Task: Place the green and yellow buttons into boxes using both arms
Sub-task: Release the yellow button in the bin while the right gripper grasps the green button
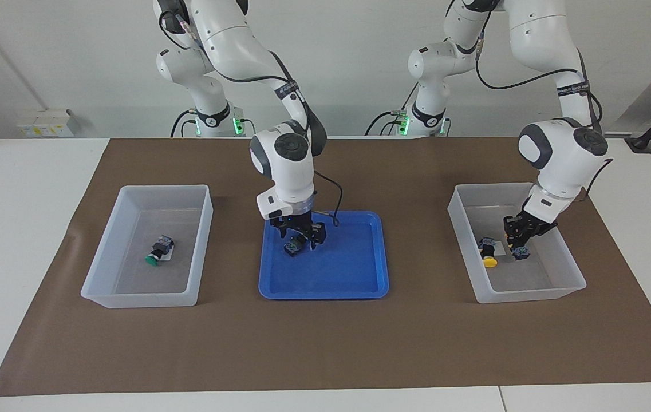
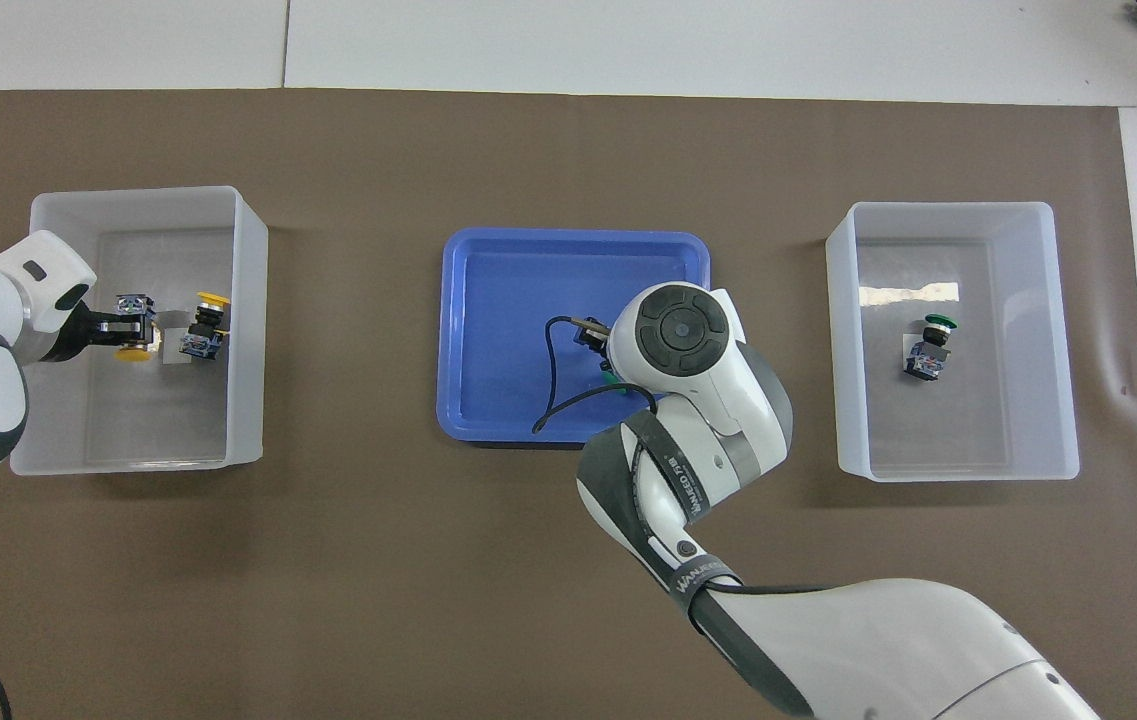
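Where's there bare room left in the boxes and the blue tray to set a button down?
Bare: blue tray toward the left arm's end; green-button box and yellow-button box along their walls nearest the robots. Crowded: right gripper around the tray's green button; left gripper at the yellow buttons.

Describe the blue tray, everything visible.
The blue tray is a shallow rectangular dish, apparently plastic, with rounded corners and a raised rim. It lies flat on the brown mat, midway between the two boxes. One green button lies in it, nearer the robots, with the right gripper lowered around it.
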`<action>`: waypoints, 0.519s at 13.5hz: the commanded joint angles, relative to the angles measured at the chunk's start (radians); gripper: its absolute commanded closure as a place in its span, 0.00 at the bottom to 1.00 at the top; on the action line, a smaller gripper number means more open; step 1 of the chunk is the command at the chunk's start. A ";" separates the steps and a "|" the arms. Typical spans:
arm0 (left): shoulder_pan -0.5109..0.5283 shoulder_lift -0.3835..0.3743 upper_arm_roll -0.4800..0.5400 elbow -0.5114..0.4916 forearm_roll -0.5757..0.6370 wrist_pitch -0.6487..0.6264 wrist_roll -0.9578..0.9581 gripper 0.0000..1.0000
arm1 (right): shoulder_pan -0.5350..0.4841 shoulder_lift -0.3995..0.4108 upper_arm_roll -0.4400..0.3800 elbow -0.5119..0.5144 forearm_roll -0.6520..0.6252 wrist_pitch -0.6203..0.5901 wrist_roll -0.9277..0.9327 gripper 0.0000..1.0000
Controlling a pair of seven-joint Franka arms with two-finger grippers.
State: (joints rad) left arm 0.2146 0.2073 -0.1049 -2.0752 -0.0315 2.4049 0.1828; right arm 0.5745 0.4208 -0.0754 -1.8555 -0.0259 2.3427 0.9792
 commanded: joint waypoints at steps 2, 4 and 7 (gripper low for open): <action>-0.004 -0.009 0.004 -0.014 -0.011 0.023 0.024 0.14 | 0.002 -0.039 -0.003 -0.057 -0.006 -0.002 0.024 0.00; -0.004 0.003 0.004 0.025 -0.010 -0.004 0.023 0.11 | 0.004 -0.040 -0.001 -0.059 -0.005 -0.003 0.019 0.00; -0.009 0.056 0.002 0.247 -0.008 -0.252 0.020 0.04 | 0.002 -0.053 -0.001 -0.059 0.000 -0.019 0.010 0.77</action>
State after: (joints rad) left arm 0.2141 0.2150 -0.1072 -1.9853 -0.0315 2.3015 0.1883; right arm 0.5747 0.4092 -0.0759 -1.8851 -0.0257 2.3399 0.9794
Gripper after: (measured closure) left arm 0.079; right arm 0.211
